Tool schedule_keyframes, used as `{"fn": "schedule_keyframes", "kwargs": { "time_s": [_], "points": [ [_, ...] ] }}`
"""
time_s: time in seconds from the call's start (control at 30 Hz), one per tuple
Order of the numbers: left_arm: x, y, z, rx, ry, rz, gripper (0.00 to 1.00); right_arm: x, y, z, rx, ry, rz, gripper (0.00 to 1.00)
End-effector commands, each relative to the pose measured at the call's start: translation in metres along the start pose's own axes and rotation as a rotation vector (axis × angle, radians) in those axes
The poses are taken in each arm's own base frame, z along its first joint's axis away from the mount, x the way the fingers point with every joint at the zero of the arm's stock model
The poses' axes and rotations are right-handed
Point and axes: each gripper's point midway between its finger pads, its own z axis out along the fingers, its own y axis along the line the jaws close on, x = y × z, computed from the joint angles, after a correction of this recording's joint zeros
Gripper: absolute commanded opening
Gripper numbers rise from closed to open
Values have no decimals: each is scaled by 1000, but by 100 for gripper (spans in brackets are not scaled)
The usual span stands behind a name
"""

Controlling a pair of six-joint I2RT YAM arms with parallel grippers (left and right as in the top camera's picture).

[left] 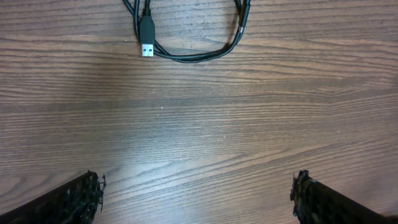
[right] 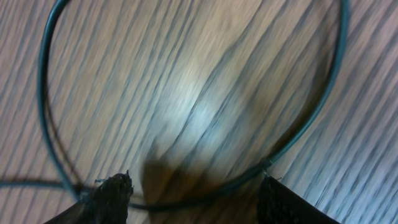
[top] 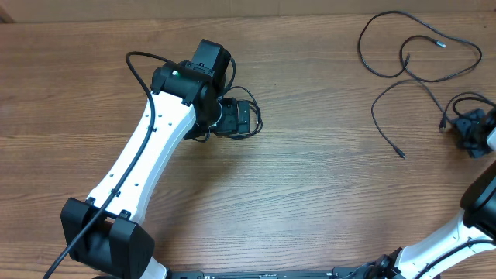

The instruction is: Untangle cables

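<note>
Hovering wide open, left gripper (left: 198, 180) is facing a cable (left: 186, 57); right gripper (right: 194, 182), blurred, is apparently standing parted astride another cable (right: 41, 81).

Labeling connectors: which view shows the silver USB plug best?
Left wrist: the USB plug lies sharp and unobstructed. Overhead shows only that cable's loop beside the left arm, plug hidden. Right wrist shows a different, blurred cable.

brown wood-grain table (top: 310, 201), streaky grain
</note>
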Motion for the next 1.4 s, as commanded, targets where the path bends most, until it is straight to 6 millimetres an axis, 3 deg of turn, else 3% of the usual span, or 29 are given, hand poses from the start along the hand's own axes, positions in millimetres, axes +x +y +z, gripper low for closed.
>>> {"fn": "schedule_keyframes", "kwargs": {
  "time_s": [0.0, 0.13, 0.27, 0.43, 0.53, 0.63, 0.77, 0.83, 0.9, 1.1, 1.37],
  "points": [
    [-1, -3, 2, 8, 2, -1, 100, -21, 49, -32, -223, -5, -60, 70],
    [-2, -3, 2, 10, -2, 1, 100, -21, 89, -59, -421, 28, -86, 89],
    [-2, -3, 2, 9, -1, 0, 100, -11, 112, -70, -491, 50, -126, 98],
    [-3, -3, 2, 12, -5, 1, 99, 35, 158, -82, -602, 114, -336, 98],
    [-3, -4, 2, 13, -7, 1, 100, 75, 187, -87, -623, 134, -522, 98],
    [-3, -4, 2, 12, -6, 2, 100, 100, 200, -82, -537, 110, -622, 97],
    [-3, -3, 2, 11, -4, 2, 100, 124, 204, -74, -399, 63, -705, 95],
    [-3, -3, 2, 10, -4, 9, 99, 132, 202, -71, -341, 43, -734, 86],
    [-3, -3, 2, 11, -4, 9, 99, 140, 198, -67, -285, 29, -762, 68],
    [-3, -3, 2, 11, -4, 9, 99, 159, 188, -52, -265, 73, -773, 34],
    [-2, -3, 2, 10, -1, 8, 100, 175, 179, -33, -254, 135, -781, 32]
  ]
}}
